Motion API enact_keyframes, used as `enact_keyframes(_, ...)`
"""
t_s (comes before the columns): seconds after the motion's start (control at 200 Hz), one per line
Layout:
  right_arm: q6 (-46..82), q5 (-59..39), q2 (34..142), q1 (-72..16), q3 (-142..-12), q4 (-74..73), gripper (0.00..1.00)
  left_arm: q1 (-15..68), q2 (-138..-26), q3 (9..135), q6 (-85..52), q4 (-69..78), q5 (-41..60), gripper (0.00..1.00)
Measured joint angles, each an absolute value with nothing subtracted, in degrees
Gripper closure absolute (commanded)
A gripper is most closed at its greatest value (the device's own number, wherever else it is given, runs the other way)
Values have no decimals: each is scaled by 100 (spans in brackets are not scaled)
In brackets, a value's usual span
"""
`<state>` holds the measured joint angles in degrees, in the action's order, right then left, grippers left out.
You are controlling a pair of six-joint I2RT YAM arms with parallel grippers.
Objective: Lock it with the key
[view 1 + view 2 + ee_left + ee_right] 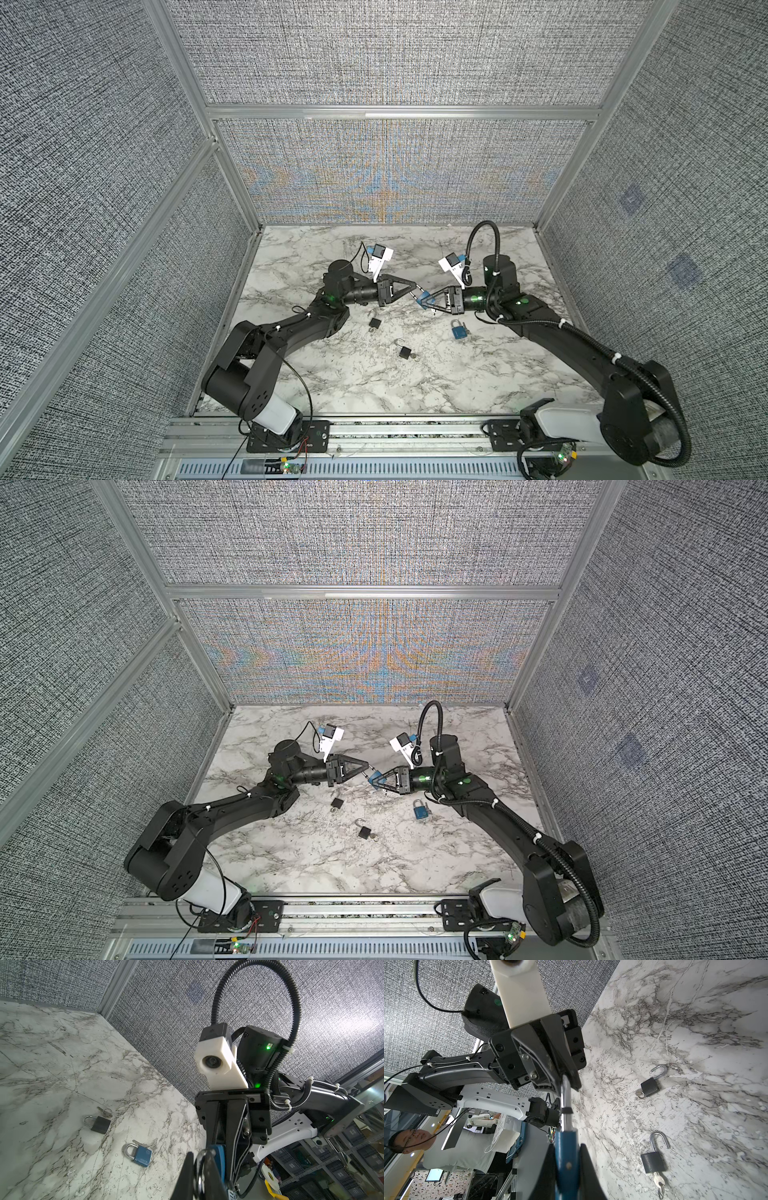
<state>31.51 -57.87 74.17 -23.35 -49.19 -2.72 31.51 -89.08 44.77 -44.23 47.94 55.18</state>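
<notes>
A blue padlock (424, 300) (375, 780) hangs in the air above the middle of the marble table, held between both grippers. My left gripper (417, 291) (199, 1160) is shut on its silver shackle (200, 1169) (565, 1101). My right gripper (429, 302) (566, 1159) is shut on its blue body (566, 1153), one finger on each flat side. In the right wrist view the shackle runs straight out of the body into the left fingers (566, 1076). A key shows at the lower end of this held lock.
On the table (332, 386) lie three more padlocks. A black one (375, 323) (650, 1085) sits below the left gripper. A second black one (404, 352) (653, 1162) has an open shackle and a key (658, 1182). A shut blue one (459, 331) (139, 1154) has a key (140, 1144) beside it.
</notes>
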Motion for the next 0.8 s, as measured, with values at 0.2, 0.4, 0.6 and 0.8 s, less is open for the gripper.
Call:
enact_keyframes(0.2,3177,-5791,7419,-2335,-4919,-272,100,3173,-8908,4392,-4506,4965,5448,100)
enact_keyframes(0.4,3308,-5817,7419,-2335,-4919,-281,100,3190,-8908,4353,-4525,5022,5398,100)
enact_keyframes(0.6,3389,-5889,7456,-2335,-4919,-414,100,3205,-8919,4351,-4523,5092,5402,100)
enact_keyframes(0.8,3389,-5887,7456,-2335,-4919,-443,100,3205,-8919,4351,-4530,5124,5400,100)
